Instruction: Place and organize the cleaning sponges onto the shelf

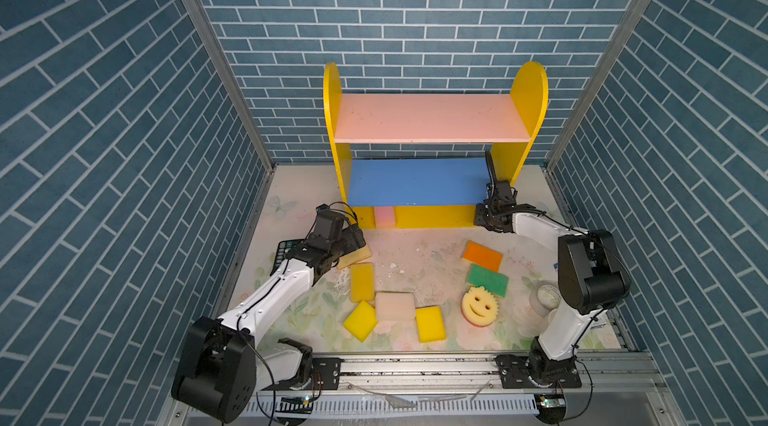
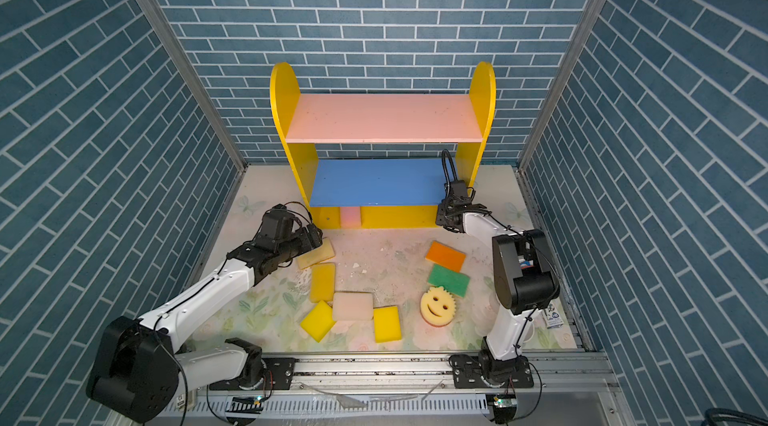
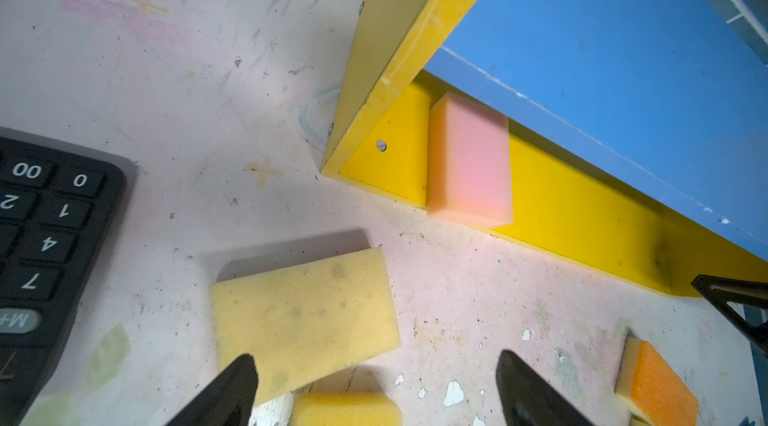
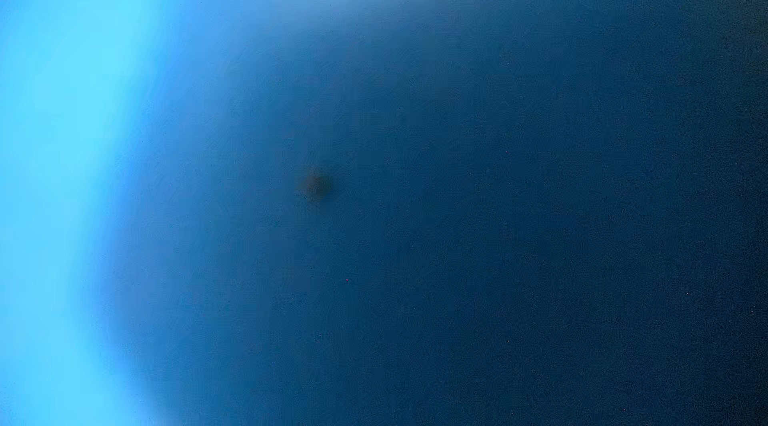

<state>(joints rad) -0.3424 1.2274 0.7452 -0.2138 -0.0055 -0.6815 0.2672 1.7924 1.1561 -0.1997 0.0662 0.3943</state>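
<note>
R wrist view all blue blur; right fingers hidden at shelf (image 1: pixel 415 187); calculator (image 3: pixel 45 245) partly cut off.

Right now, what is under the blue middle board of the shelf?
A pink sponge rests on the yellow base, near the left side panel. The blue board covers everything deeper back, so more sponges there cannot be ruled out.

The pink top board (image 1: pixel 428 118) and blue middle board (image 1: pixel 415 181) of the shelf (image 1: pixel 534 87) lie bare end to end. On the bottom level a pink sponge (image 3: pixel 469 162) sits near the left panel and the right arm (image 1: pixel 536 226) blocks the right end; the span between is free. A calculator (image 3: pixel 45 245) and a tan sponge (image 3: pixel 303 311) crowd the tabletop (image 1: pixel 415 253) beside the shelf's left corner.
</note>
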